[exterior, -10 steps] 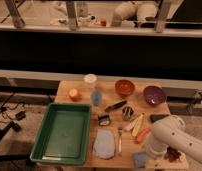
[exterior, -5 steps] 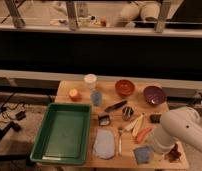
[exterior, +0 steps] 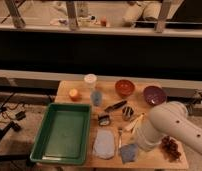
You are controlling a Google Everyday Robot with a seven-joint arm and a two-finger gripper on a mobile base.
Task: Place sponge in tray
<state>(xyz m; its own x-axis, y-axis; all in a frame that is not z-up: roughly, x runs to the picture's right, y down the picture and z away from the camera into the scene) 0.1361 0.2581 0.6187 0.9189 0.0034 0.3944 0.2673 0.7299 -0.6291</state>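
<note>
- Sponge is held above the wooden table near the bottom edge, right of centre. It is outside the green tray, just right of a pale cloth.
- Gripper, under the white arm at lower right, holds the sponge.
- Jaws drawn together — they pinch the sponge.

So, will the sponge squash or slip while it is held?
The sponge looks soft and small, so it probably squashes and weighs little. It is held in the gripper, so it is unlikely to roll. The hand is closed on it.
</note>
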